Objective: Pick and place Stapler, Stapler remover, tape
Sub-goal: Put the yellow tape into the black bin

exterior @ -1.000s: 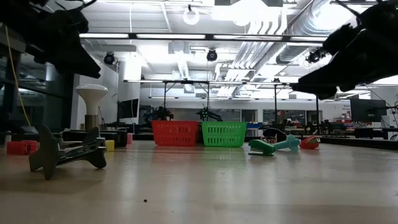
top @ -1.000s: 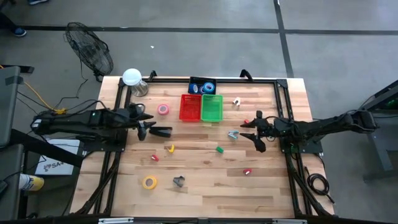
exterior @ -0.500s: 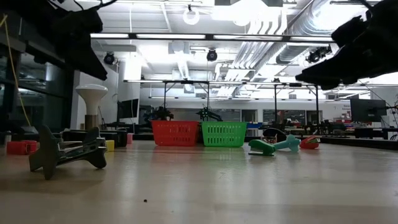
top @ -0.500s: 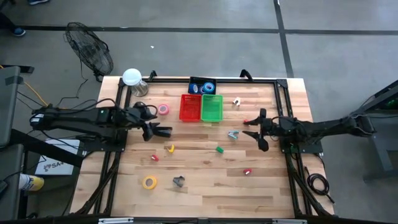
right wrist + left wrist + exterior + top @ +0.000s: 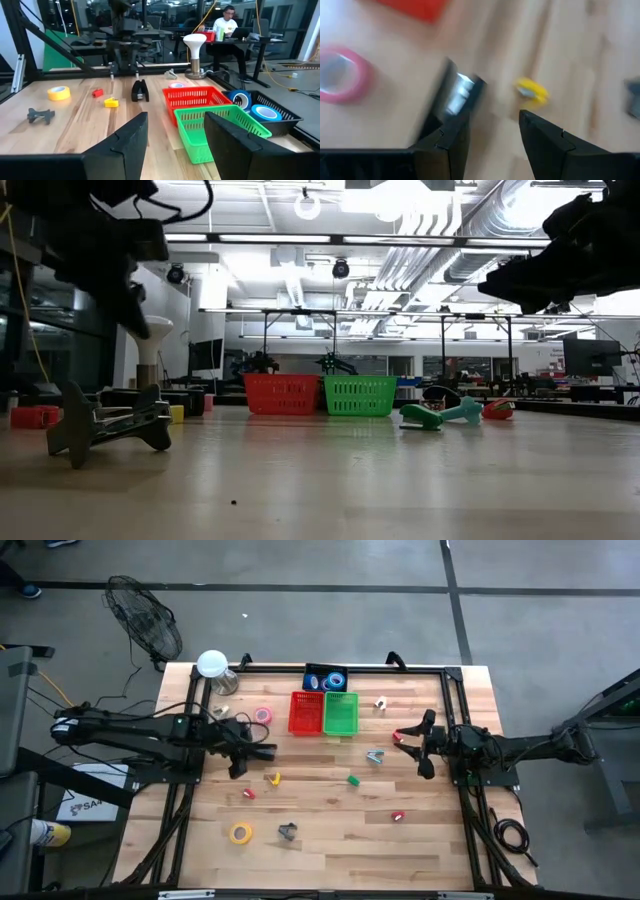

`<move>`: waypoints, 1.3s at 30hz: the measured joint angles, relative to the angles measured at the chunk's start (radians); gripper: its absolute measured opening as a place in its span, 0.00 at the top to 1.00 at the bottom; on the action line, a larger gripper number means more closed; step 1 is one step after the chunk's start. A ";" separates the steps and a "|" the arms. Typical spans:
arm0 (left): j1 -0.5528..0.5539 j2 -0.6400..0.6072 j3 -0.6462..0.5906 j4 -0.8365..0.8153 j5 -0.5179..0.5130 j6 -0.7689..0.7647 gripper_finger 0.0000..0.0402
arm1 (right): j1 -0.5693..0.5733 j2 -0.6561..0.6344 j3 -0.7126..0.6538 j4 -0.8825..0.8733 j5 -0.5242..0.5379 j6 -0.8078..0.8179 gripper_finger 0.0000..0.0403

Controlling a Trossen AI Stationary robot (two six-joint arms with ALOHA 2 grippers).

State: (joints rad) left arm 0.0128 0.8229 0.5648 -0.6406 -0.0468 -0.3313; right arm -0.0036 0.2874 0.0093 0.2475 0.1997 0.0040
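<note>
The black stapler (image 5: 262, 751) lies flat on the wooden table left of the red basket; it also shows in the left wrist view (image 5: 455, 97) and the right wrist view (image 5: 139, 91). My left gripper (image 5: 241, 757) (image 5: 492, 145) is open just over the stapler's left end. The pink tape (image 5: 262, 715) lies beyond it, the yellow tape (image 5: 240, 833) near the front. Two blue tapes (image 5: 333, 680) sit in a black tray. A dark staple remover (image 5: 288, 831) and a teal one (image 5: 375, 756) lie on the table. My right gripper (image 5: 425, 746) (image 5: 182, 150) hangs open, right of the teal remover. My left gripper comes at the stapler's left end (image 5: 437, 127) slanting from above and from the table's left. One finger (image 5: 447, 150) covers that end, the other stands beside it. I cannot tell whether either finger touches the stapler, which lies flat on the table.
A red basket (image 5: 305, 712) and a green basket (image 5: 340, 712) stand side by side at mid-table, the black tray (image 5: 312, 669) behind them. A white lamp-like stand (image 5: 212, 665) is at the far left corner. Small yellow (image 5: 273, 778), red (image 5: 398, 815) and green (image 5: 353, 779) pieces lie scattered.
My left gripper has turned about its wrist and come down toward the stapler's left end; the stapler has stayed in place. My right gripper has drawn back toward the table's right edge and risen a little.
</note>
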 joint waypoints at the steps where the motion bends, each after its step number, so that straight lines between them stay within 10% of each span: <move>1: 0.000 0.005 0.000 -0.018 0.045 -0.018 0.59 | 0.000 0.000 0.000 0.000 0.000 -0.003 0.54; 14: -0.155 0.069 0.000 -0.153 0.228 -0.443 0.59 | 0.000 0.000 0.000 0.002 0.000 -0.030 0.54; 26: -0.593 0.222 0.000 -0.093 0.107 -0.995 0.59 | 0.000 0.000 0.000 0.003 0.000 -0.031 0.54; 39: -0.736 0.464 0.224 -0.100 -0.012 -1.104 0.59 | 0.000 0.000 0.000 0.003 0.000 -0.031 0.54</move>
State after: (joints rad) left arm -0.7231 1.2871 0.7885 -0.7405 -0.0592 -1.4352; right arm -0.0036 0.2874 0.0089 0.2501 0.1993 -0.0269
